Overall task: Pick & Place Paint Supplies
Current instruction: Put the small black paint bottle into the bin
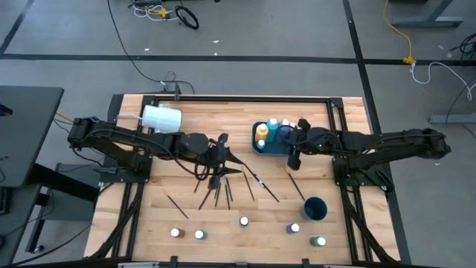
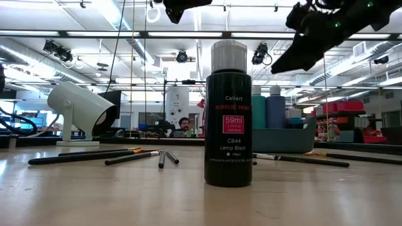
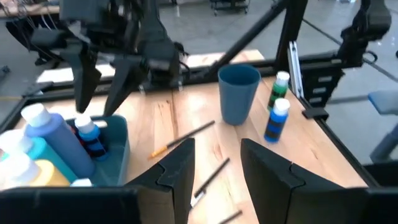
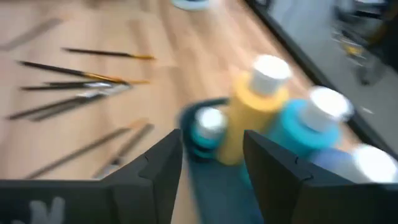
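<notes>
1. The right gripper [image 1: 294, 154] is held at the blue tray [image 1: 277, 148], jaws parted and empty, seen in the right wrist view.
2. The left gripper [image 1: 221, 160] is poised above the scattered brushes [image 1: 217, 192], jaws apart, nothing grasped.
3. Yellow and blue bottles [image 1: 266, 132] are stood in the tray.
4. Small paint bottles [image 1: 244, 221] are left along the near edge.

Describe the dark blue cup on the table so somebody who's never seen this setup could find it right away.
Start at the blue tray of tall bottles near the table's far edge, beside the right gripper. Move toward the near edge, past a loose brush, to the dark blue cup. It stands upright and open-topped, wider than the small pale-capped paint bottles next to it.
</notes>
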Available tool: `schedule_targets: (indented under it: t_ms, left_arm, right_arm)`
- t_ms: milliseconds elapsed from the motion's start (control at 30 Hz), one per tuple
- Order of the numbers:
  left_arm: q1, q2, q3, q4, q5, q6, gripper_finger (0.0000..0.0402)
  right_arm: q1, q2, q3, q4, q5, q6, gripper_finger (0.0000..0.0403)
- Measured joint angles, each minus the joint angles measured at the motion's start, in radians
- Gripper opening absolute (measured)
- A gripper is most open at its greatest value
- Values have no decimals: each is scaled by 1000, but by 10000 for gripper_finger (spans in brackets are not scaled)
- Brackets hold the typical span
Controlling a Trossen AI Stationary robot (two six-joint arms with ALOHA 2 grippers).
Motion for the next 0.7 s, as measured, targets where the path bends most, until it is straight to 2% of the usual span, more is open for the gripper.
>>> schedule_targets:
  t_ms: [133, 400, 700]
  left_arm:
    - [-14, 0, 0, -46, 0, 24, 132]
    - [-41, 0, 0, -62, -2, 3, 114]
    - [-44, 0, 0, -81, -102, -5, 108]
  right_arm:
    - [27, 0, 0, 43, -72, 42, 170]
    - [61, 0, 0, 123, -76, 44, 170]
    - [62, 0, 0, 127, -76, 49, 170]
